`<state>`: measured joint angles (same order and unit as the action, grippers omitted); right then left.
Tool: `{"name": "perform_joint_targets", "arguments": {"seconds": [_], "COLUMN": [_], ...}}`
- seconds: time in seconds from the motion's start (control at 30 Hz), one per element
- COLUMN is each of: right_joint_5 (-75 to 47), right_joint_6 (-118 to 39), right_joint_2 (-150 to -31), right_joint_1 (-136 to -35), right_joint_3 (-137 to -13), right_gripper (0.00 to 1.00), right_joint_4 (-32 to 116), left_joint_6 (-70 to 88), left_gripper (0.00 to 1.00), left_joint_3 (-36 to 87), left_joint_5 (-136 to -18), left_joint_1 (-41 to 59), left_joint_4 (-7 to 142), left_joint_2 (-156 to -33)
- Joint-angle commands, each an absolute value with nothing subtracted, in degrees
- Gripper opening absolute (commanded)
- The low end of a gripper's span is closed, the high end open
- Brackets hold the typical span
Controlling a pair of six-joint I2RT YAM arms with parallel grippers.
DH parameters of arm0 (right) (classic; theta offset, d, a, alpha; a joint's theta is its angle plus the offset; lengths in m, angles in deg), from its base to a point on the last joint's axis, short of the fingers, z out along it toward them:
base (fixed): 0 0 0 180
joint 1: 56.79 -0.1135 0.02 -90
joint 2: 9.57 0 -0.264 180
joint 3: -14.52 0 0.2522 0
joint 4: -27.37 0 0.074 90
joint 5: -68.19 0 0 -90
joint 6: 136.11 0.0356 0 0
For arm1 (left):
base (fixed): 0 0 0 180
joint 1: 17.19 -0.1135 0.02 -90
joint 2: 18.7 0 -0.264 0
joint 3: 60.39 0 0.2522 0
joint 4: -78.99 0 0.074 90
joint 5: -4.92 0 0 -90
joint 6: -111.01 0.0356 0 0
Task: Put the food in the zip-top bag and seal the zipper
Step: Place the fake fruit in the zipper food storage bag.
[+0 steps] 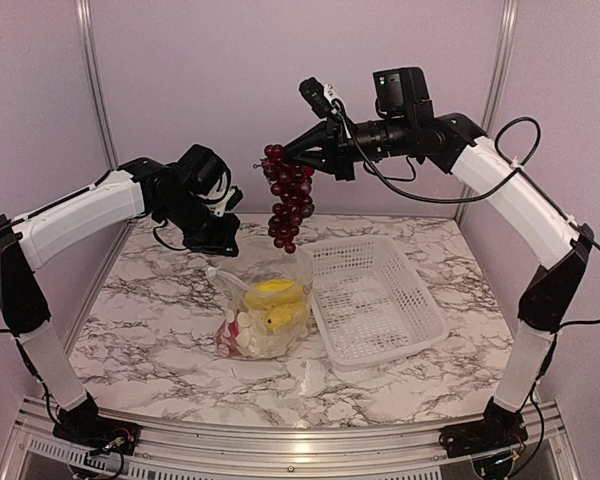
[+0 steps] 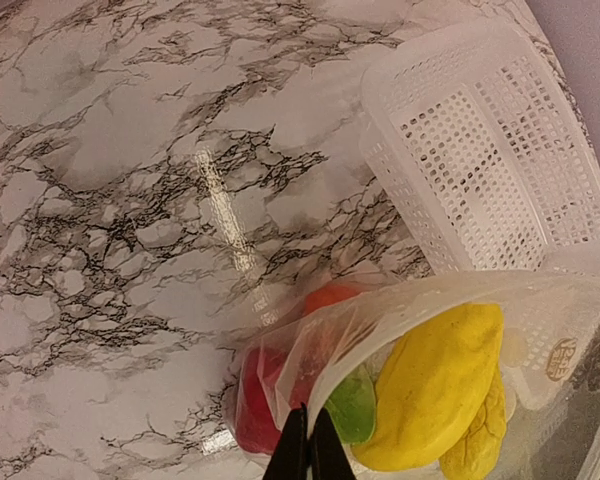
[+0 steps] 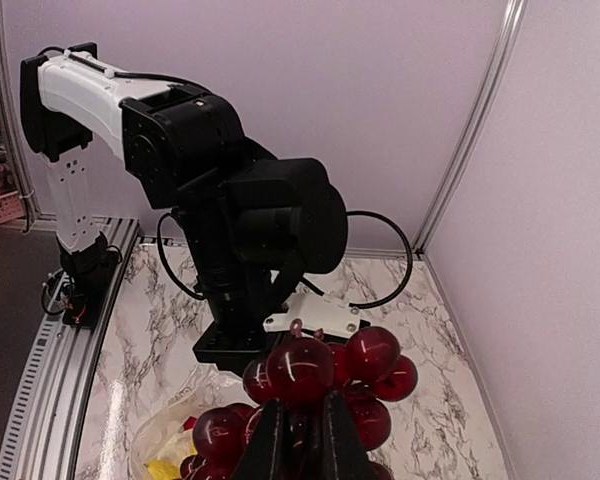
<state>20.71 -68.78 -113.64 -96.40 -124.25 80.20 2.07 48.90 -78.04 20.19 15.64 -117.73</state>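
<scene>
Top external view shows a marbled table (image 1: 145, 310) inside lilac walls (image 1: 280, 70). Left of the basket (image 1: 380, 300), the left gripper (image 2: 306, 430) pinches the bag (image 1: 232, 290) by its edge; above that, the right gripper (image 1: 292, 158) clasps the grapes (image 1: 288, 200).

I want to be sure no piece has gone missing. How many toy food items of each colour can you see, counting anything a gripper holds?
Yellow pieces: 2
Red piece: 1
Orange piece: 1
White cauliflower with green leaf: 1
Dark grapes: 1 bunch, held by the right gripper, outside the zip-top bag
Total: 6
</scene>
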Motion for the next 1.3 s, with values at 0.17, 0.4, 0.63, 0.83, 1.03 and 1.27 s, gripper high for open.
{"name": "perform_joint_targets", "arguments": {"seconds": [0.17, 0.4, 0.63, 0.83, 1.03, 1.27], "right_joint_5": [18.9, 14.0, 7.3, 3.6, 0.2, -1.5], "right_joint_6": [-73.2, -81.2, -91.2, -90.1, -86.4, -84.2], "right_joint_2": [-115.0, -111.3, -117.6, -127.0, -129.5, -122.6], "right_joint_1": [-100.2, -100.3, -109.2, -112.7, -113.0, -112.0], "right_joint_3": [-115.9, -112.0, -114.2, -120.5, -123.1, -118.9], "right_gripper": [0.0, 0.0, 0.0, 0.0, 0.03, 0.0], "right_joint_4": [79.1, 84.6, 91.7, 93.3, 93.6, 90.4], "left_joint_6": [1.9, 2.0, 2.0, 1.8, 2.0, 3.0], "left_gripper": [0.0, 0.0, 0.0, 0.0, 0.0, 0.0], "left_joint_3": [48.9, 48.1, 47.3, 47.8, 48.4, 48.0], "left_joint_5": [-78.3, -78.2, -77.2, -75.9, -74.8, -75.5], "left_joint_1": [19.9, 19.9, 19.9, 19.9, 19.9, 19.8], "left_joint_4": [15.6, 15.6, 15.7, 15.9, 16.2, 16.2], "left_joint_2": [-116.1, -115.3, -113.8, -112.7, -112.5, -113.3]}}
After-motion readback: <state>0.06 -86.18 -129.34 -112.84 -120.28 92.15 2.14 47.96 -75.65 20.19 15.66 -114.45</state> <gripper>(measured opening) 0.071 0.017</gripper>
